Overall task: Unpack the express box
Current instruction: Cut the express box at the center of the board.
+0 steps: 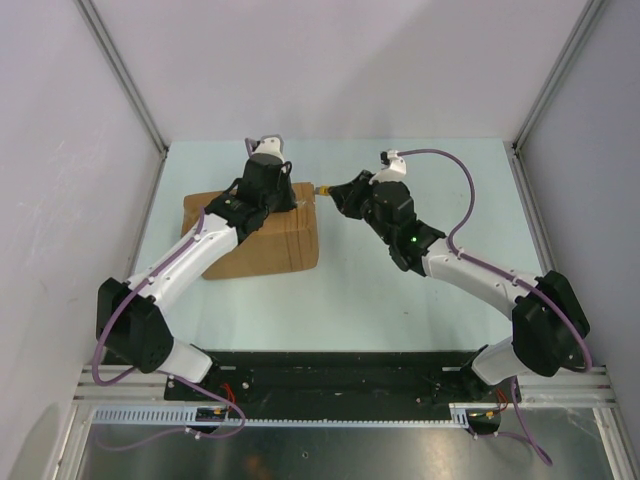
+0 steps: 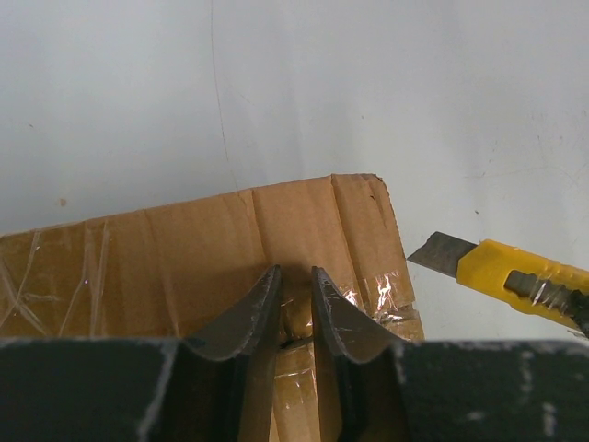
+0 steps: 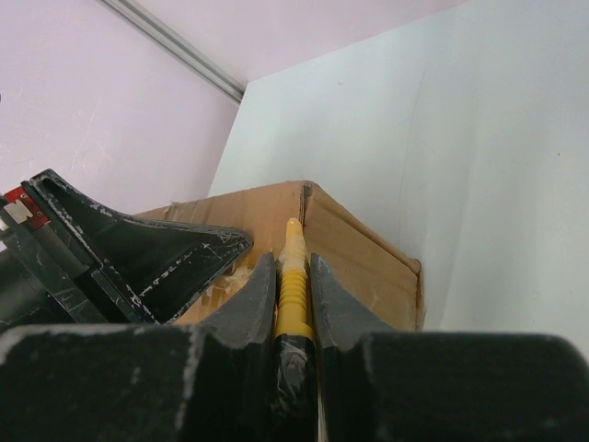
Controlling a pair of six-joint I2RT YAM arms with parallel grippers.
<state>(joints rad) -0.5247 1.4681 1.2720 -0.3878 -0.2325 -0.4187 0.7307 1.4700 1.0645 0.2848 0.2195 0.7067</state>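
The express box point(image 1: 270, 250) is a brown taped carton on the table left of centre. It also shows in the left wrist view point(image 2: 184, 249) and the right wrist view point(image 3: 359, 249). My left gripper point(image 1: 272, 198) rests on the box's top near its far right corner, jaws a narrow gap apart point(image 2: 294, 272) over crinkled tape, holding nothing that I can see. My right gripper point(image 1: 338, 192) is shut point(image 3: 293, 262) on a yellow utility knife point(image 3: 293, 276). The knife's bare blade point(image 2: 442, 253) points at the box's far right corner, just short of it.
Pale enclosure walls with metal posts point(image 1: 125, 75) close in the table point(image 1: 420, 290) on the left, back and right. The left gripper's black finger point(image 3: 138, 262) sits close to the left of the knife. The arm bases stand along the near edge.
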